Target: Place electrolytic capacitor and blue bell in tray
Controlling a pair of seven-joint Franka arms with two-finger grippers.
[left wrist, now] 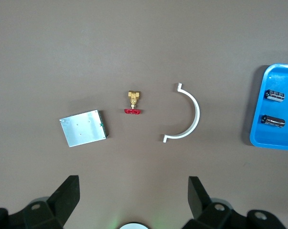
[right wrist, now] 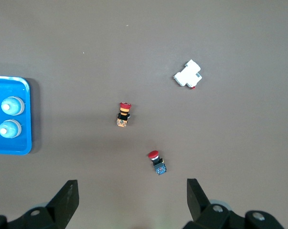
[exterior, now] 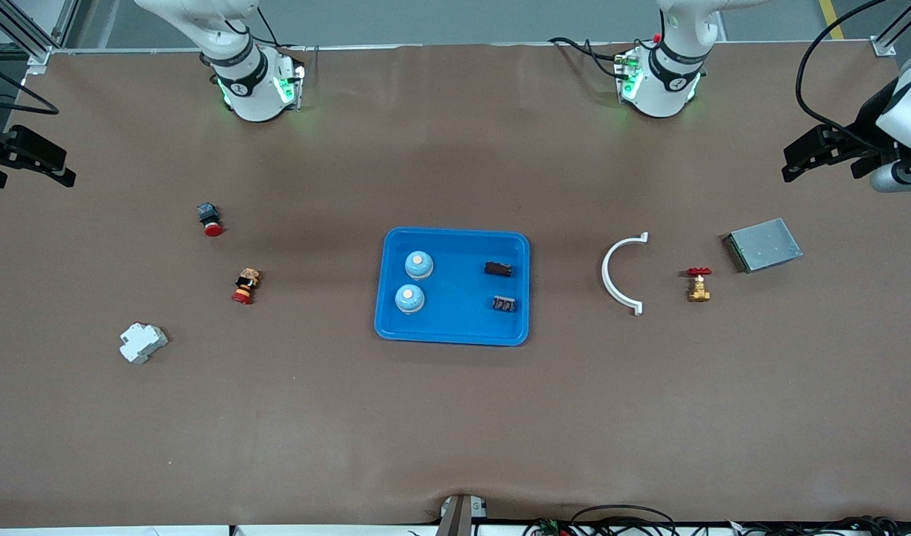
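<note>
Blue plastic tray [exterior: 452, 234] sits mid-table [exterior: 455, 417]. Inside it, two blue bells [exterior: 418, 264] [exterior: 409, 298] lie toward the right arm's end, and two dark electrolytic capacitors [exterior: 498, 269] [exterior: 504, 304] toward the left arm's end. The left end effector [left wrist: 134, 191], fingers spread wide and holding nothing, hangs over the table's edge near a grey metal box [exterior: 763, 245]. The right end effector [right wrist: 132, 191], equally wide and unladen, waits over the table's other end.

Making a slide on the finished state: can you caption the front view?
Blue tray holds two blue bells and two capacitors; both arms wait raised.
</note>
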